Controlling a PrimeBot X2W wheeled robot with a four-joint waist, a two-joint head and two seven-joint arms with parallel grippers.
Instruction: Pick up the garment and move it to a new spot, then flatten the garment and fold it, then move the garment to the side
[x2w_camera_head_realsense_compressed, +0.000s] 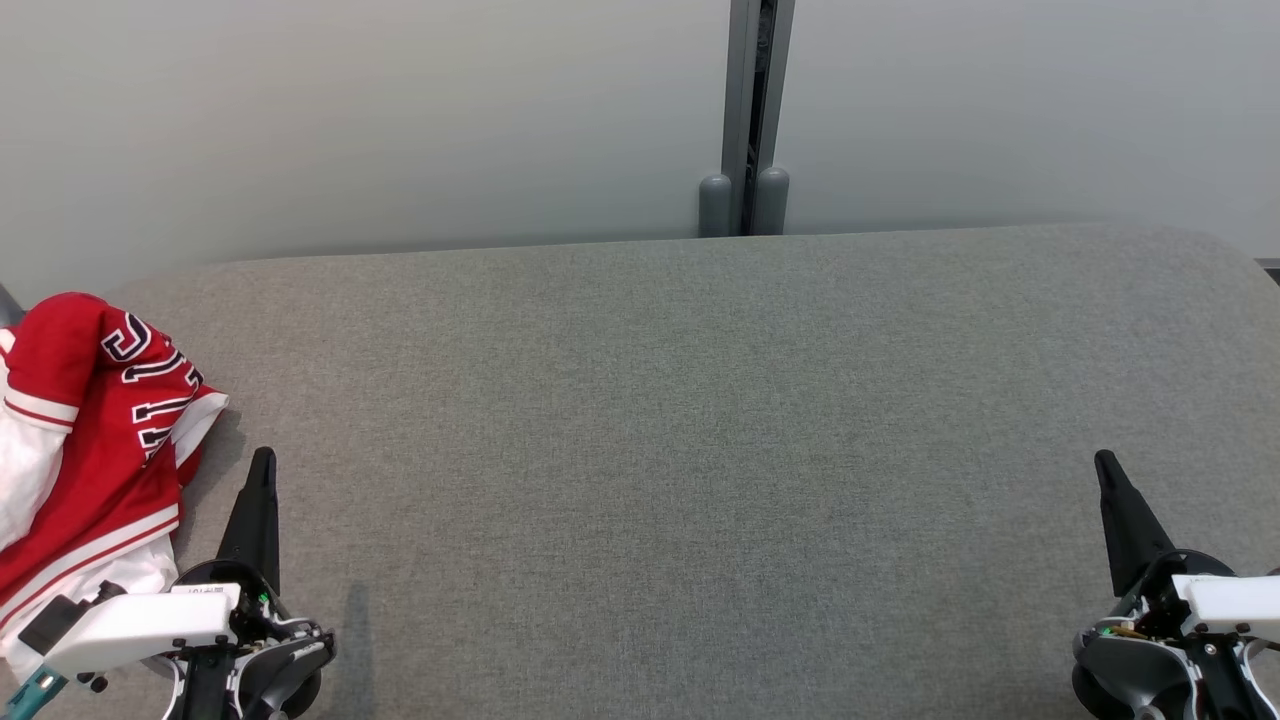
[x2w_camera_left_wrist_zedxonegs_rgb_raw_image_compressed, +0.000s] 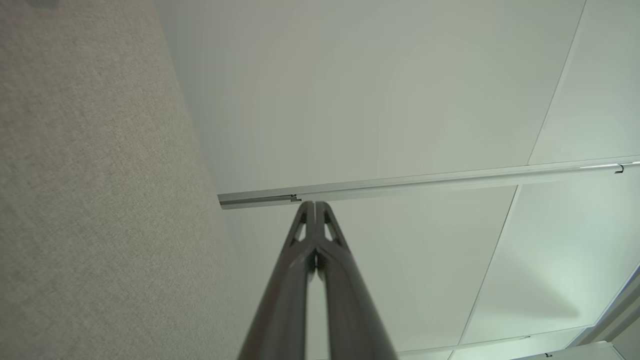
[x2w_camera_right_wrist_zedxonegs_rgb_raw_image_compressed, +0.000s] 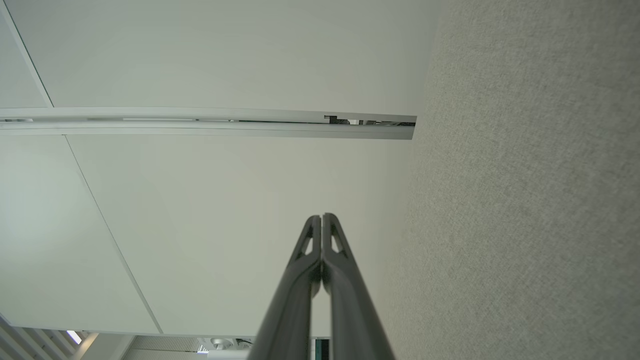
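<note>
With left gripper and right gripper both closed and empty, I'd pinch the crumpled red-and-white cloth jersey, seemingly soft and light, just left of the left gripper, by a raised fold.

Garment: red, with white bands, thin white striping near the hems, and black lettering outlined in white. Table covering: uniform mid-grey woven texture. Wall panels: pale grey. Left gripper and right gripper: black, with white housings.
</note>
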